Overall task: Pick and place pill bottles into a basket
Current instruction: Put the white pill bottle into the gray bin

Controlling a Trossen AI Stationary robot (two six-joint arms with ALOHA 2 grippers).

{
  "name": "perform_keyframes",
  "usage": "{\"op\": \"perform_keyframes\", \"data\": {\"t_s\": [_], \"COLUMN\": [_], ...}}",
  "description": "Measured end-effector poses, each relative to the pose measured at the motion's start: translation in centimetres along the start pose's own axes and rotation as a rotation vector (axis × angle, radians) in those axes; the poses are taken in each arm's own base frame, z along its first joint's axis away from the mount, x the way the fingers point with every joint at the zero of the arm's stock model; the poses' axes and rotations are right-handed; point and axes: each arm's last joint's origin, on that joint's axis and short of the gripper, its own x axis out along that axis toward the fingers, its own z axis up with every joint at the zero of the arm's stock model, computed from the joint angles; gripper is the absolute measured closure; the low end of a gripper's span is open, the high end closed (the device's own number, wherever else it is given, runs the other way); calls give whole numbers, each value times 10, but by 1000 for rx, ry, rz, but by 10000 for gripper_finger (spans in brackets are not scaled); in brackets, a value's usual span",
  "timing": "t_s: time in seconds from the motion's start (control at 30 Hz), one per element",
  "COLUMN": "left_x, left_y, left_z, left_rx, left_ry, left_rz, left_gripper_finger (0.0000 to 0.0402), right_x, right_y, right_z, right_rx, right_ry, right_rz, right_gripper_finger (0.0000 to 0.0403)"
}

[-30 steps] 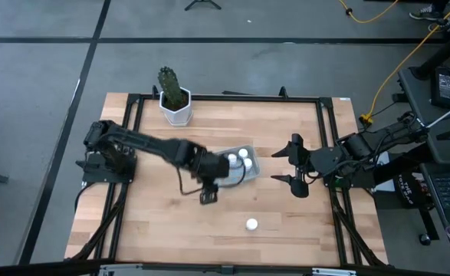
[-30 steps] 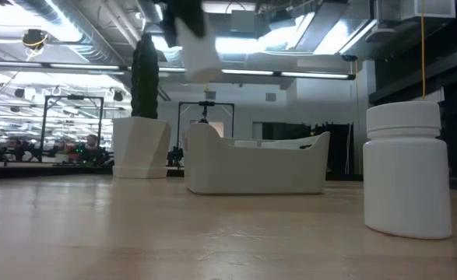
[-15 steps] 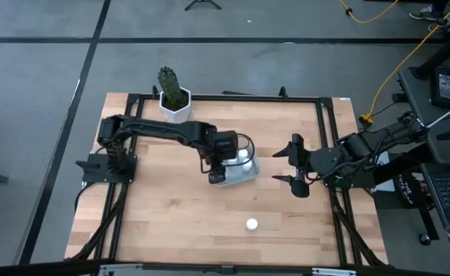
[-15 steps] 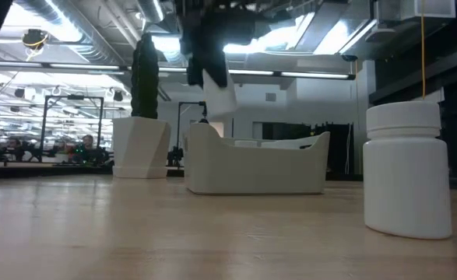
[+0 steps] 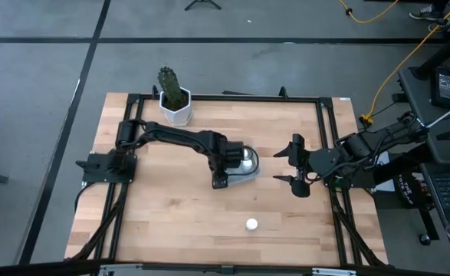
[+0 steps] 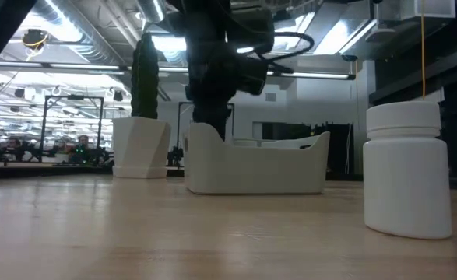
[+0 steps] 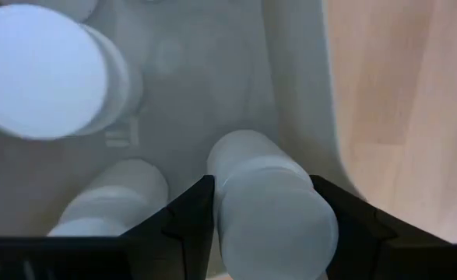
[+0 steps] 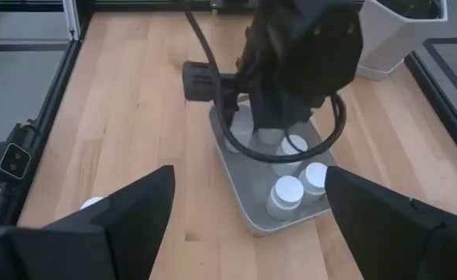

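Pale slatted wooden table [image 5: 171, 215], dark metal frame. High view: left gripper [image 5: 226, 170] reaches down into the pale blue-grey, round-cornered plastic basket [image 5: 249, 173]; one white capped pill bottle [image 5: 251, 225] stands apart near the front edge. Right gripper [image 5: 292, 164] waits beside the basket, fingers spread wide, empty. Low view: smooth low basket wall [image 6: 255, 167]. Left wrist view: dark fingers [image 7: 188, 222] clamp a white cylindrical bottle [image 7: 271, 214] inside the basket, other bottles alongside.

— Any writing you can read from where you are?
— None. The pill bottles [image 8: 284, 194] I see are plain white, the basket [image 8: 244, 198] is bare, no label or number anywhere.
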Motion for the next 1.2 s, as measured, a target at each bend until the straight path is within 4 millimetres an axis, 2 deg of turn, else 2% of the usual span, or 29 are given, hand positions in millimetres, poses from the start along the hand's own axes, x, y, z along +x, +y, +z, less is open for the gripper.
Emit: {"op": "perform_keyframes", "data": {"t_s": [0.13, 0.23, 0.3, 0.47, 0.6, 0.7, 0.9, 1.07, 1.2], "left_x": [10, 10, 10, 5, -12, -34, -95, -148, -177], "left_y": [0, -2, -3, -4, -10, -18, -50, -87, -110], "left_z": [0, 0, 0, 1, 10, 18, 29, 21, 10], "left_rx": [4, 5, 4, -24, -12, 17, 75, 106, 76], "left_ry": [19, 19, 20, 24, 1, -20, -79, -177, -285], "left_rz": [3, 3, 3, 7, 2, 0, 81, 267, 384], "left_gripper_finger": [231, 230, 204, 108, 79, 77, 78, 78, 78], "right_x": [0, 0, 0, 0, 0, 0, -1, 5, 22], "right_y": [0, 0, 0, 0, 0, 0, 11, 32, 46], "right_z": [0, 0, 0, 0, 0, -1, -4, -11, -18], "right_rx": [0, 0, -2, -4, -5, -9, -49, -114, -114], "right_ry": [0, 2, 5, 5, 5, 10, 78, 146, 220], "right_rz": [0, -1, -1, -1, -1, 16, 256, 346, 340], "right_gripper_finger": [70, 70, 70, 70, 70, 70, 70, 70, 70]}}
